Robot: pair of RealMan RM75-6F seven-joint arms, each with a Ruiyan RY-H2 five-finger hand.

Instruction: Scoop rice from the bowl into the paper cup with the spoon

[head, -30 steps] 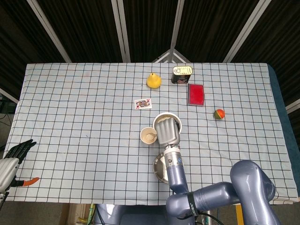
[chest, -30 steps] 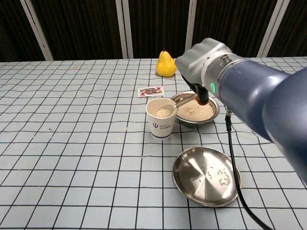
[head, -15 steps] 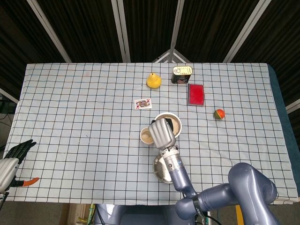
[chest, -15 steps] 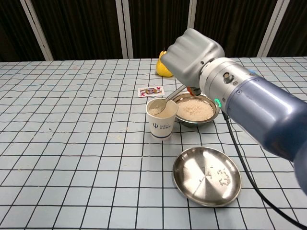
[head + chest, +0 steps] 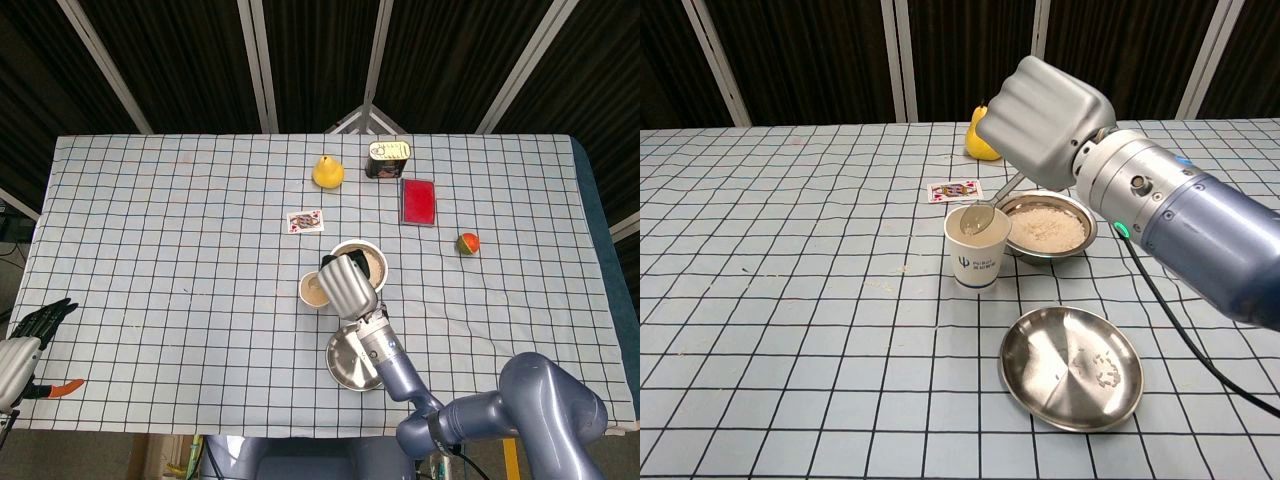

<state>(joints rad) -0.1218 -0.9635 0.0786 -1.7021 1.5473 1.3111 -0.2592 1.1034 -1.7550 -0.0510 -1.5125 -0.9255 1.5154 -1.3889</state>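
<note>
Bowl (image 5: 1045,228) just beside cup (image 5: 977,257)

Under the matt grey hand (image 5: 1045,120), a shiny metal spoon (image 5: 980,215) (polished like the bowl (image 5: 1080,235) beside) meets a matt paper cup (image 5: 975,262).

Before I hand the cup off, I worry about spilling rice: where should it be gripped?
Grip the cup around its side wall, low-middle, coming from the left. It stands upright with an open top; the spoon is over the rim, and the bowl sits close on its right.
</note>
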